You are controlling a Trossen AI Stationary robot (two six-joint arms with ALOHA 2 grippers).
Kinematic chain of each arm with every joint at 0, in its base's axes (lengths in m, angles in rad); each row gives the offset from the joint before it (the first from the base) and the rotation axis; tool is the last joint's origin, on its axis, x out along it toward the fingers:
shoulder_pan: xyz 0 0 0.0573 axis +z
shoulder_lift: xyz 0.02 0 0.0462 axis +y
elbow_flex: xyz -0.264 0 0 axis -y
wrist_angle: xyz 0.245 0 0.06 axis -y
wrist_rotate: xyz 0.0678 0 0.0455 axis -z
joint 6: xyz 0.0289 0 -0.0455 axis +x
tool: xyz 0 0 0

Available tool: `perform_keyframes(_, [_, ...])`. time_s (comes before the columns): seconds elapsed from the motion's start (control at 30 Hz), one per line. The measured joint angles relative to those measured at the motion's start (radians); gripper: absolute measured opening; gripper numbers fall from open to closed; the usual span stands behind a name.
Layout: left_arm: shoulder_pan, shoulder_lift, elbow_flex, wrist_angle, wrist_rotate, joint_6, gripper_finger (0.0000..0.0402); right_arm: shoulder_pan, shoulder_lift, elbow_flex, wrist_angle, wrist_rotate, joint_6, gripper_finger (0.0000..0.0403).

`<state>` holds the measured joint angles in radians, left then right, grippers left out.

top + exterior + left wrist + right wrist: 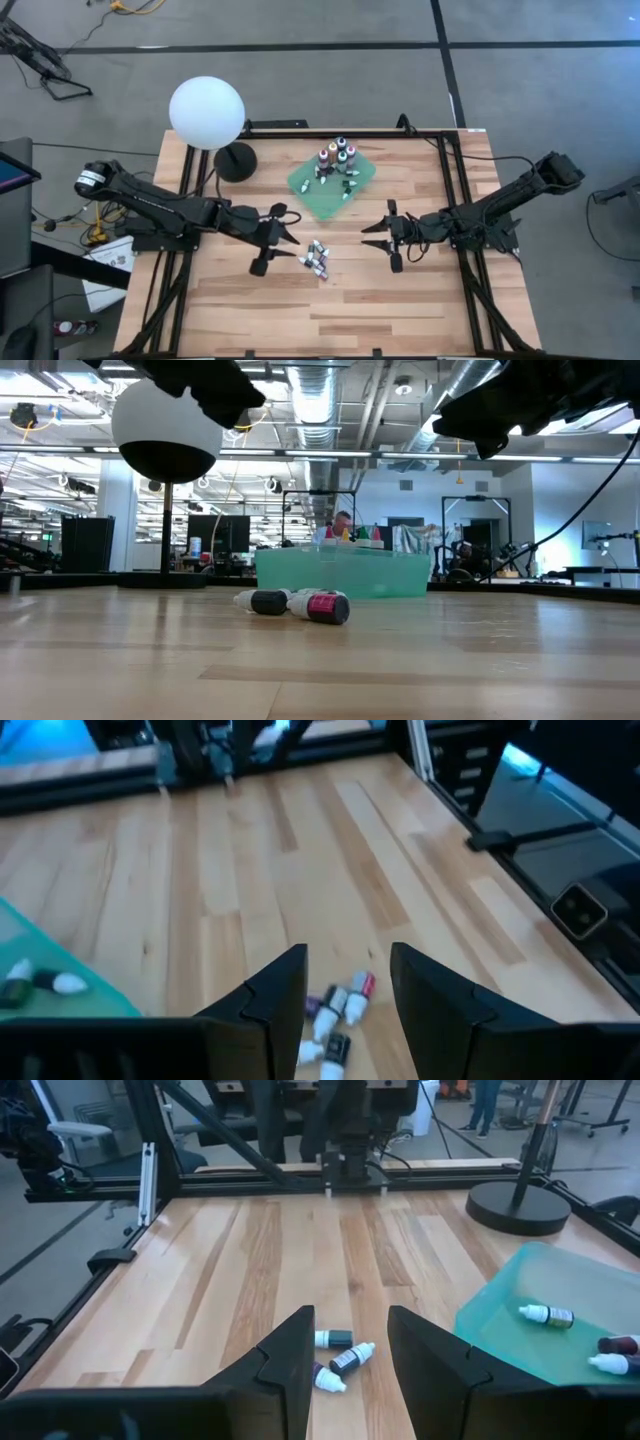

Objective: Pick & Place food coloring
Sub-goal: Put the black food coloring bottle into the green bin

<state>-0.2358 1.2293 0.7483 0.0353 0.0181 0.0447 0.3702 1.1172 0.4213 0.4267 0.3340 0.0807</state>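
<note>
A small cluster of food coloring bottles (316, 260) lies on its sides on the bare wood near the table's middle, also seen in the low view (300, 604). More food coloring bottles (338, 155) stand in the far part of a green tray (305, 185), and a few lie in it (546, 1316). My left gripper (283, 238) hovers open just left of the loose cluster, with the bottles (338, 1018) showing below the gap between its fingers. My right gripper (378, 240) hovers open to the cluster's right, facing the bottles (338, 1357).
A white globe lamp (207, 112) on a black round base (236, 161) stands at the far left, beside the tray. Black frame rails (452, 190) run along the table's sides. Bare wood (330, 320) stretches toward the near edge.
</note>
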Motion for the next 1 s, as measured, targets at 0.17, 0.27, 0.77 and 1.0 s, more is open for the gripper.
perform_keyframes(0.17, [0.011, 0.0, 0.0, 0.041, -0.042, -0.01, 0.0139, 0.0, 0.0, 0.0, 0.009, 0.0, 0.0, 0.012])
perform_keyframes(0.27, [0.012, 0.0, 0.0, 0.031, -0.048, -0.053, 0.0139, 0.0, 0.0, 0.0, 0.009, -0.02, 0.0, 0.012])
perform_keyframes(0.77, [-0.092, 0.0, 0.0, -0.002, 0.024, 0.01, 0.0139, 0.0, 0.0, 0.0, 0.008, -0.024, 0.0, 0.012])
perform_keyframes(1.0, [-0.096, 0.0, 0.001, -0.069, -0.008, -0.023, 0.0139, 0.0, 0.0, 0.0, 0.007, -0.026, 0.001, 0.012])
